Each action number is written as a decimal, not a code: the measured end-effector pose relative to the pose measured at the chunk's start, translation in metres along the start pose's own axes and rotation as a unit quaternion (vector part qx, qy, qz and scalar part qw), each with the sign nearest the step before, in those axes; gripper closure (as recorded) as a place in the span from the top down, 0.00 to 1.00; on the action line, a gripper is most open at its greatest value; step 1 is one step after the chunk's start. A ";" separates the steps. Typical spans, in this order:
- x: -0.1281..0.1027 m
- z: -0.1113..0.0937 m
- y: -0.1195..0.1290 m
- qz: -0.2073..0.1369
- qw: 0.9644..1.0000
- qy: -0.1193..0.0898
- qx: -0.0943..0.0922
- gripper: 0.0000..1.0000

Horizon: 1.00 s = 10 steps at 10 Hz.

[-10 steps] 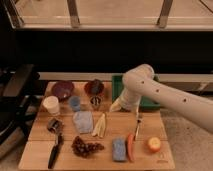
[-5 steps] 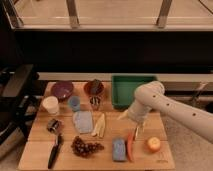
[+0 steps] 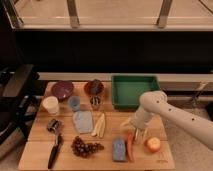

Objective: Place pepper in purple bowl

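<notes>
Claw (image 3: 136, 135) hangs over the upper end of the pepper (image 3: 130, 148).

Pincer (image 3: 136, 134) over pepper (image 3: 130, 148), its upper tip still visible; arm (image 3: 175, 117) cut off at right edge.

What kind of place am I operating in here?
Likely a lab test station: wooden table crowded with assorted props, green bin, glazed railing behind. The gripper hangs just above the pepper.
</notes>
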 end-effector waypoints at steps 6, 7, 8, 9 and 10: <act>-0.003 0.020 0.006 0.014 0.999 -0.034 -0.008 0.34; -0.002 0.019 0.007 0.015 0.999 -0.033 -0.007 0.26; -0.002 0.017 0.007 0.015 0.999 -0.033 -0.008 0.16; -0.002 0.015 0.007 0.014 0.999 -0.033 -0.007 0.06; -0.001 0.013 0.007 0.013 0.999 -0.032 -0.008 0.01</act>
